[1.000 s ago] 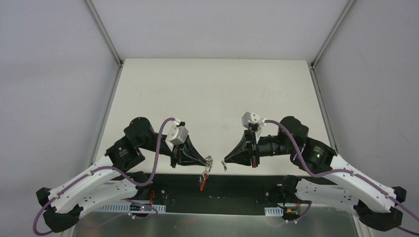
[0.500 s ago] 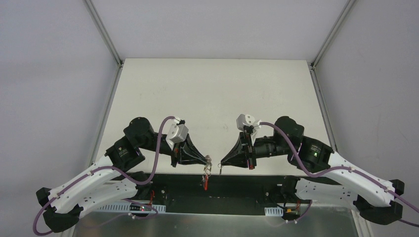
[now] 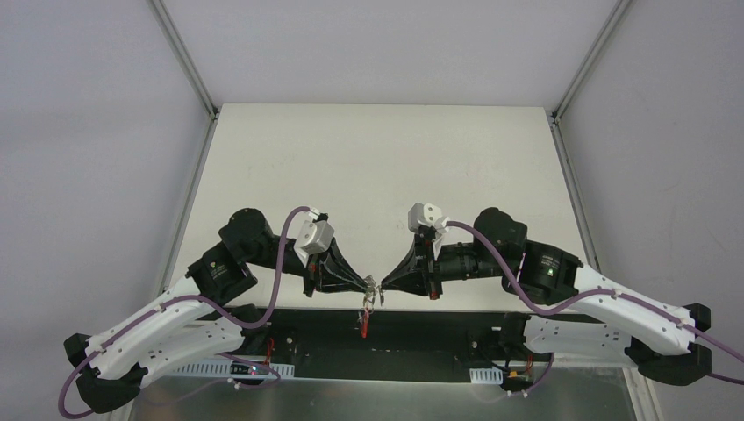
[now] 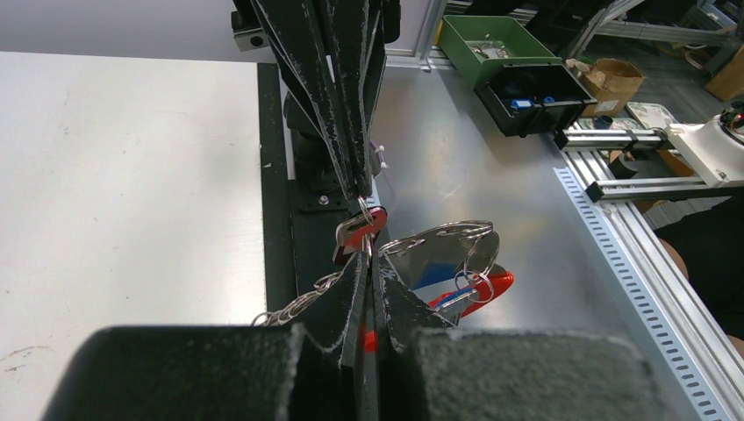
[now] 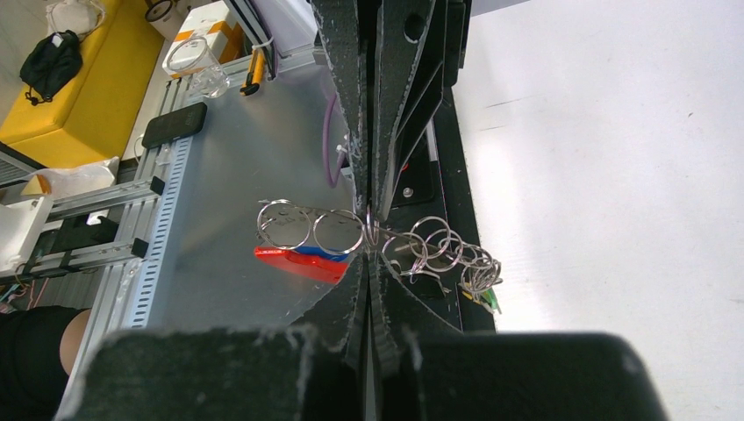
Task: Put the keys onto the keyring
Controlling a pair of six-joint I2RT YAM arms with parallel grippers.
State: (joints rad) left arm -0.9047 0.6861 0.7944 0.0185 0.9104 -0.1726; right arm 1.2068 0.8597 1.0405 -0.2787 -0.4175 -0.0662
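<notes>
Tip to tip, our left gripper (image 3: 368, 284) clamps the wiry silvery keyring (image 5: 339, 231); our right gripper (image 3: 383, 285) pinches a red-headed key (image 4: 361, 231).

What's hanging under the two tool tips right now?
Silvery rings and a red-and-blue piece dangle below the left tool and right tool. The pinch points themselves are covered.

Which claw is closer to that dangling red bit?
Left. The red bit hangs just beneath the left gripper; the right gripper sits slightly farther, on the other side.
</notes>
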